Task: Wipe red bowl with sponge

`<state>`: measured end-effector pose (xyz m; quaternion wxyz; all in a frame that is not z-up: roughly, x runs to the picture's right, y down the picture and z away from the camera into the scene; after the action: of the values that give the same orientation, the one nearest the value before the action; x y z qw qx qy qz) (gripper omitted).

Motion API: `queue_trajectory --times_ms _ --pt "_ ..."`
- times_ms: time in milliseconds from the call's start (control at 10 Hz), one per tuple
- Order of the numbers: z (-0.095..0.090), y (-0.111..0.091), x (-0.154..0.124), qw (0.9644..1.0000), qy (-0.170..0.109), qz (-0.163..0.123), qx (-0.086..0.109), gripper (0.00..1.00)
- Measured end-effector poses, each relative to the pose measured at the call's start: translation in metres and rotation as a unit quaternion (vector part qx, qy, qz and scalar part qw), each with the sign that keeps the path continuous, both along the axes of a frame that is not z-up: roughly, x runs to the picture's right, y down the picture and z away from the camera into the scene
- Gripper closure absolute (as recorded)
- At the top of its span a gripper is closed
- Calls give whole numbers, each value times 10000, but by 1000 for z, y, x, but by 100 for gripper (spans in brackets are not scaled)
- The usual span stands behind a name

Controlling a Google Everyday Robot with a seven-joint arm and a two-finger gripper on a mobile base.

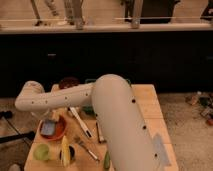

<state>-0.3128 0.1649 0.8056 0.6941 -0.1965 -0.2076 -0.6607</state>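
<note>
Blurred jaws above red bowl, arm hiding middle of table

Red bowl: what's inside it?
A blue-grey sponge lies flat inside the red bowl. The end effector hangs just above it. The arm covers the bowl's back edge, so anything there is hidden.

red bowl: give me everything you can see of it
The red bowl is shallow, round and orange-red, with a plain smooth rim, and it looks like plastic. It sits upright on the left part of the wooden table, near the front. A pale blue-grey sponge lies flat inside it and covers much of the bottom. The gripper is at the bowl's far rim and hides that edge; whether the two touch cannot be told.
</note>
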Motion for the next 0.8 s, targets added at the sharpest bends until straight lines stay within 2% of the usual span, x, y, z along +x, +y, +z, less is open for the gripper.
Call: queue_trajectory --times_ms 500,800 --pt "8 10 30 9995 252 -145 -103 100" --pt "21 4 37 9990 431 -111 -83 100"
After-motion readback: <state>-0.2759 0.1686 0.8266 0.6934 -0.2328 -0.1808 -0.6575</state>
